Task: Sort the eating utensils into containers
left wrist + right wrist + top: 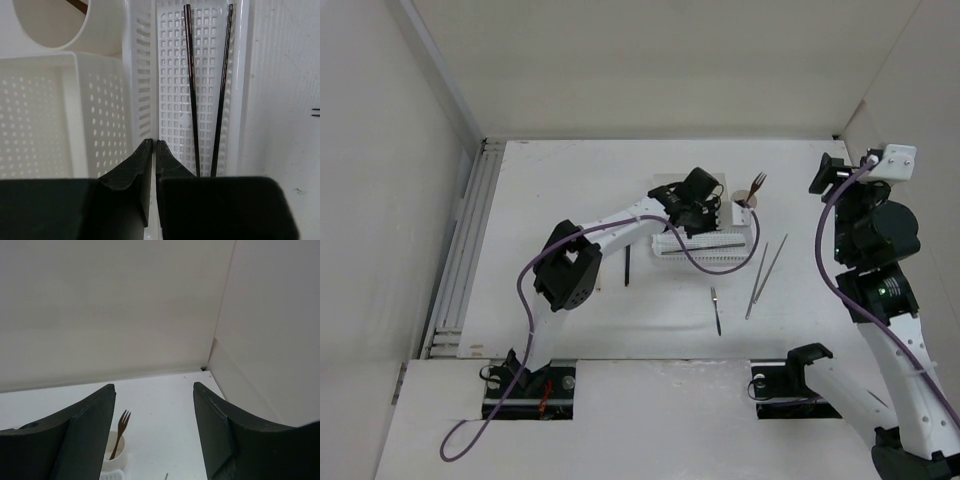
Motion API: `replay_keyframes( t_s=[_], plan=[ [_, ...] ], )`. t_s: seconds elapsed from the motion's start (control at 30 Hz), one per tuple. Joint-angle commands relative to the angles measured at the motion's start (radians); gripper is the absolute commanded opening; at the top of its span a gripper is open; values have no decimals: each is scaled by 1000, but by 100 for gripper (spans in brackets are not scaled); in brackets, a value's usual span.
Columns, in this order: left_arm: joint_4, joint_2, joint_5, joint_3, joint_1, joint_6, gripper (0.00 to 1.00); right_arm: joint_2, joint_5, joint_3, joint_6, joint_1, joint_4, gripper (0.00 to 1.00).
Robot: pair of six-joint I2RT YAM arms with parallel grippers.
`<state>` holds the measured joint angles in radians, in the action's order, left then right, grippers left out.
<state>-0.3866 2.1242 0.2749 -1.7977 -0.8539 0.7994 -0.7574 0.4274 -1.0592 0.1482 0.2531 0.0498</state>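
My left gripper is closed on the wall between the long white basket tray and a white box with round holes. Two dark chopsticks lie lengthwise in the tray. A brown fork stands in the round cup. On the table lie two pale chopsticks, a dark stick and a small dark utensil. My right gripper is raised at the right, open and empty.
White walls close the table at the back and on both sides; the right wall stands close to my right arm. A purple cable loops from the left arm down to its base.
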Motion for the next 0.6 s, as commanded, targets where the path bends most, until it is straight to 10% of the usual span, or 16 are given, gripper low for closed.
replay_keyframes(
  t_s=[0.0,0.3,0.57],
  plan=[
    [8,8,49,-23,-26,27,0,10,42,-8,-24,-8,53,69],
    [8,37,84,-20,-39,-35,1,20,44,-8,16,-8,62,72],
    [45,25,-43,-21,-48,-117,48,-51,59,-28,-126,-17,169,91]
  ],
)
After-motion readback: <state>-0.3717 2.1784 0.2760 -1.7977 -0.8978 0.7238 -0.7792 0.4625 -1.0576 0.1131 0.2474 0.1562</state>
